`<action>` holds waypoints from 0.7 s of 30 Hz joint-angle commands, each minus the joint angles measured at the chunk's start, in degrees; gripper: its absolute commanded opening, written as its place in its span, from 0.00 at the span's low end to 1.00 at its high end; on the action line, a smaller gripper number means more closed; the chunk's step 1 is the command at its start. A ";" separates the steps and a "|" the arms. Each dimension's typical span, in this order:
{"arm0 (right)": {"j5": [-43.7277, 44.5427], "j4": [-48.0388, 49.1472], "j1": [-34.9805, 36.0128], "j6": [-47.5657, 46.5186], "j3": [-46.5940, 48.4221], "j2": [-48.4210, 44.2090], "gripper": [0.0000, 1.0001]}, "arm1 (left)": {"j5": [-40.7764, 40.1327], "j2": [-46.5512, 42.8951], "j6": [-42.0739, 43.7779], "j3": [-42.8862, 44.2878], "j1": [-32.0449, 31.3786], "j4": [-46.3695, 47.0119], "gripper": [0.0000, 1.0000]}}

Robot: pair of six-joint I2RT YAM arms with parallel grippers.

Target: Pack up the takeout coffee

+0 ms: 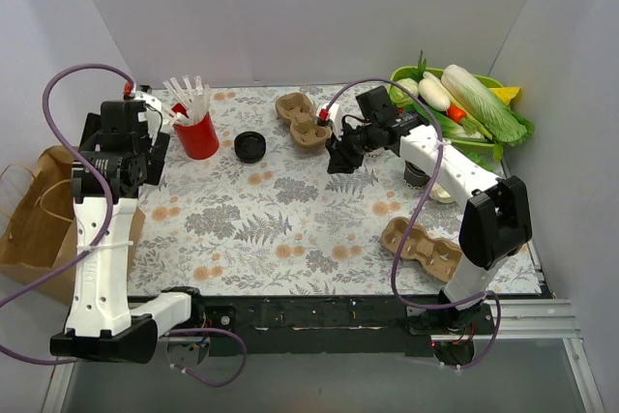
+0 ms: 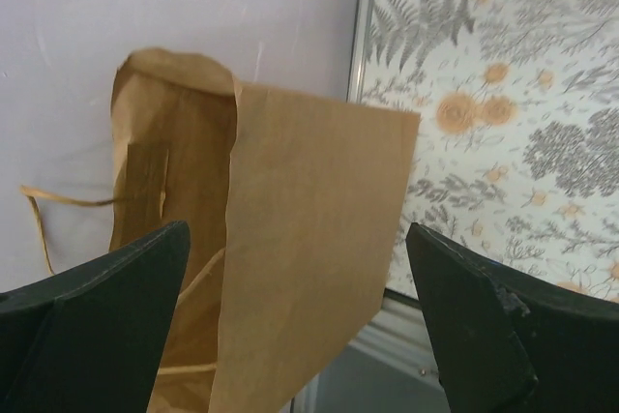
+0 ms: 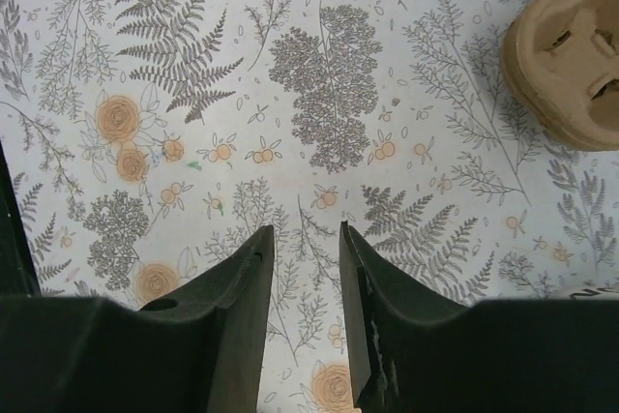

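Note:
A round black lid (image 1: 250, 147) lies on the flowered table. A white cup (image 1: 437, 191) with a dark top stands at the right, mostly hidden behind my right arm. One tan pulp carrier (image 1: 302, 121) (image 3: 571, 55) sits at the back and another carrier (image 1: 421, 247) near the right front. My right gripper (image 1: 338, 160) (image 3: 306, 229) hovers over bare tablecloth just in front of the back carrier. Its jaws stand a narrow gap apart with nothing between them. My left gripper (image 1: 145, 162) (image 2: 298, 229) is wide open above the brown paper bag (image 2: 290, 268), not touching it.
The brown bag (image 1: 39, 215) stands off the table's left edge. A red cup of white straws (image 1: 196, 128) stands at the back left. A green basket of vegetables (image 1: 464, 103) fills the back right corner. White walls close in the back and sides.

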 commanded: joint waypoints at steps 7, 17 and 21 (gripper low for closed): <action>-2.69 -0.44 0.04 3.74 -1.82 -1.16 0.41 | -4.75 4.43 1.16 -0.50 8.98 -5.01 0.98; -2.52 0.97 0.04 3.04 -8.50 -8.10 0.41 | 8.68 17.09 4.61 8.55 22.10 -7.10 0.80; -1.99 -0.17 -0.05 2.16 -7.98 -9.94 0.41 | 14.66 16.75 5.91 8.39 22.01 -8.43 0.50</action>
